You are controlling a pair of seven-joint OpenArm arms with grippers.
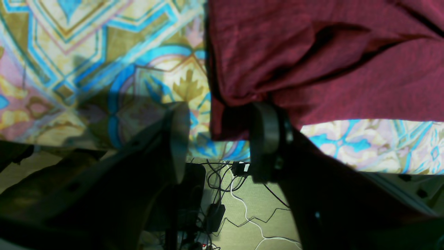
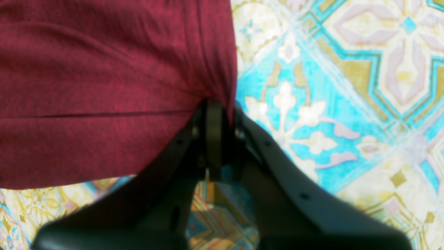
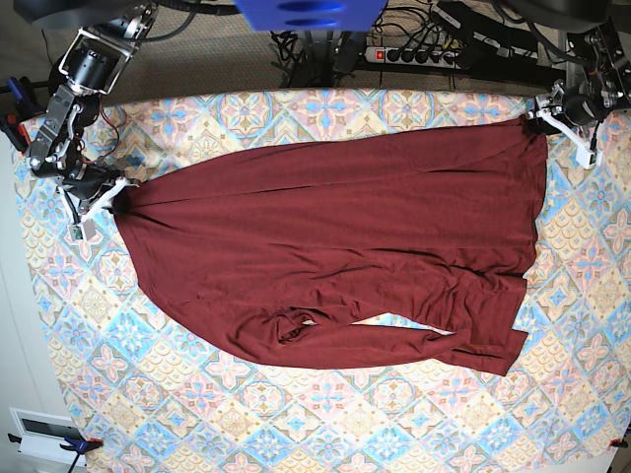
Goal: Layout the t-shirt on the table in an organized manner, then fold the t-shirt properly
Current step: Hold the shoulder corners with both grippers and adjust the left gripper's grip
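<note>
Pinching a corner of the shirt [image 2: 104, 86] between closed jaws, our right gripper [image 2: 215, 114] holds thin, limp jersey that will sag and wrinkle, so we judge corners and hems the best grips. Our left gripper [image 1: 222, 139] stands spread, one finger [image 1: 265, 135] above the cloth's edge, gripping nothing. Beyond both, the shirt lies stretched between them across the table [image 3: 325, 414], a sleeve bunched on its far side, cables on the floor behind.
</note>
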